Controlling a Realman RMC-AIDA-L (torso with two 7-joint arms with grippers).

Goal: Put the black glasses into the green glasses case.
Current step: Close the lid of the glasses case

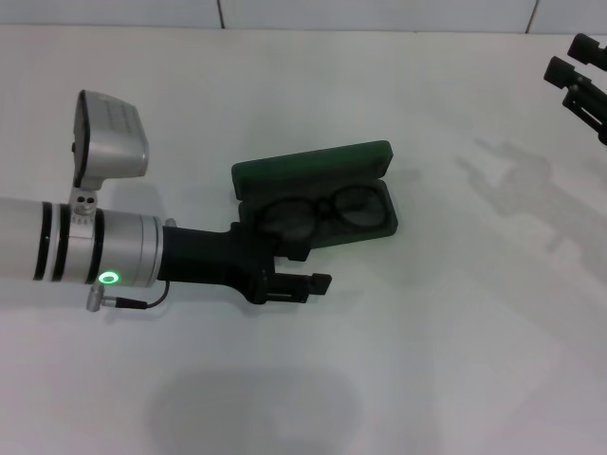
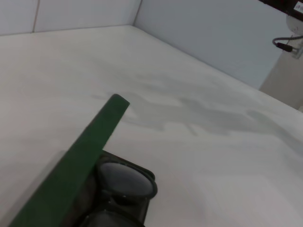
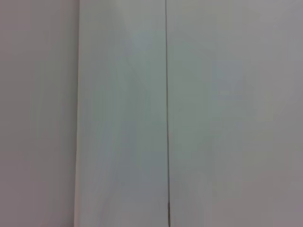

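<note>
The green glasses case (image 1: 318,171) lies open in the middle of the table, lid raised at the back. The black glasses (image 1: 322,210) lie inside its dark tray, lenses up. My left gripper (image 1: 313,267) is at the case's front left corner. Its fingers are open and empty, the upper one over the case's front edge. In the left wrist view the lid's green edge (image 2: 90,142) runs across and one lens of the glasses (image 2: 125,182) shows beside it. My right gripper (image 1: 577,59) is parked at the far right, fingers apart.
The white table (image 1: 455,360) spreads around the case. A pale wall (image 2: 213,38) stands behind the table's far edge. The right wrist view shows only a pale panelled surface (image 3: 123,113).
</note>
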